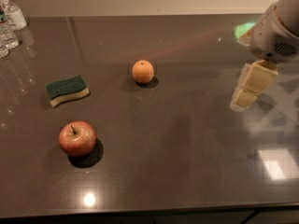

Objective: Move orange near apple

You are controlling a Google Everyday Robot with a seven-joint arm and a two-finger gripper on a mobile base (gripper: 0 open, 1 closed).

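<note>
Gripper: at the right edge of the view, hanging below the white arm housing. It is above the dark table and well apart from every item. Whether it is open or closed cannot be told from this view. Nothing is seen in its hold.

Far left, back corner: clear plastic bottles, upright.

Left of centre: sponge, green top over a pale yellow base, lying flat on the table.

Front left: apple, red with yellowish patches, stem upward, resting on the table. It is in front of the sponge, near it but apart.

Centre, toward the back: orange, resting on the table with its dark dimple on top. It sits behind and to the right of the apple, well apart from it. It is to the right of the sponge and well left of the gripper.

Right, back: green reflection on the tabletop beside the arm housing.
</note>
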